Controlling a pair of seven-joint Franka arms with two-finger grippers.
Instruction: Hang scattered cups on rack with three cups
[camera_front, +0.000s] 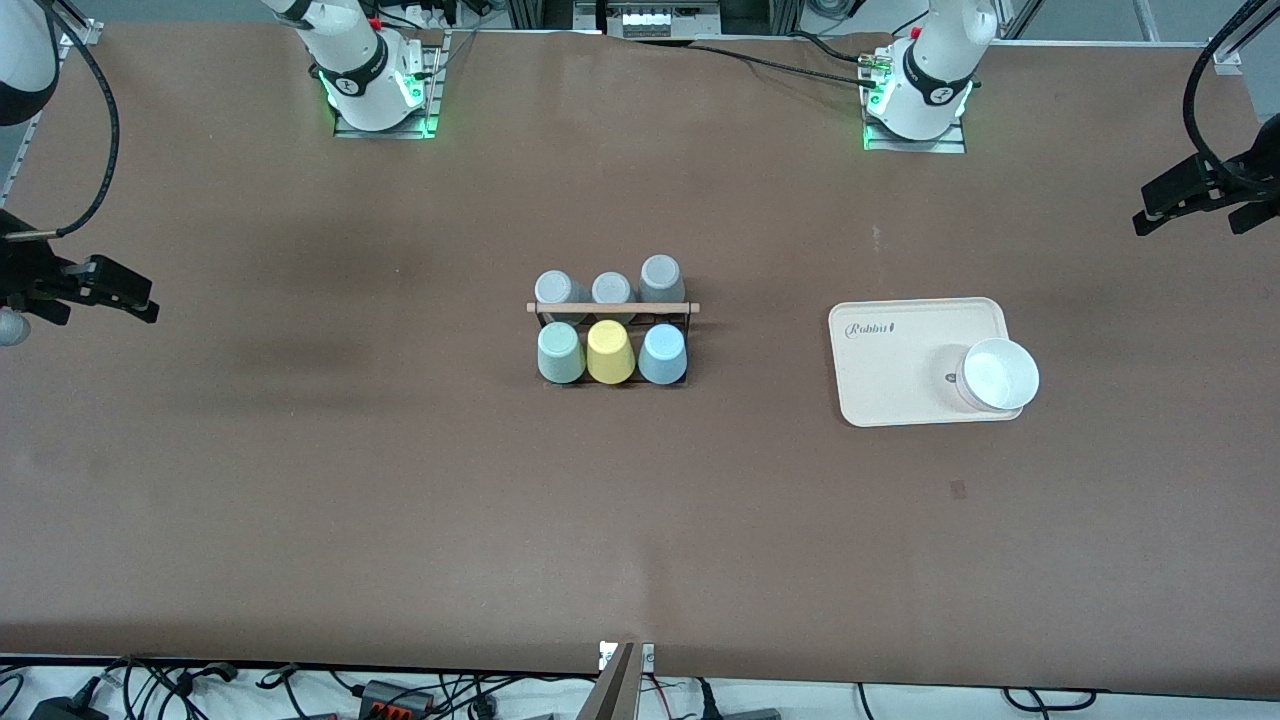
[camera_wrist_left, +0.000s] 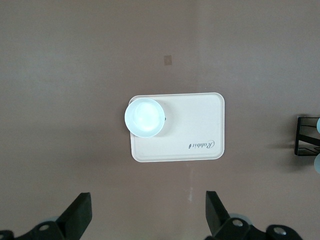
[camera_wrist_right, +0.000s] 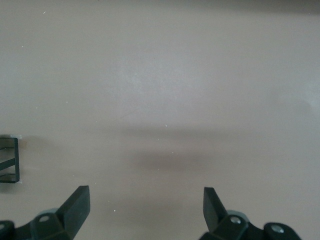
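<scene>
On the rack (camera_front: 612, 308) hang six cups, three grey, three coloured.

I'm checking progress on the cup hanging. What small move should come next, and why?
Probably none beyond staying parked: the mint cup and blue cup already hang on the rack beside the yellow cup, and both open grippers, left and right, wait at the table's ends.

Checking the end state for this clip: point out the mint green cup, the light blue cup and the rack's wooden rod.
mint green cup (camera_front: 560, 353), front view, on its upturned side wall.
light blue cup (camera_front: 662, 355), front view, on its side wall.
wooden rod (camera_front: 612, 308), front view, at the middle of its length, atop the rack.
</scene>
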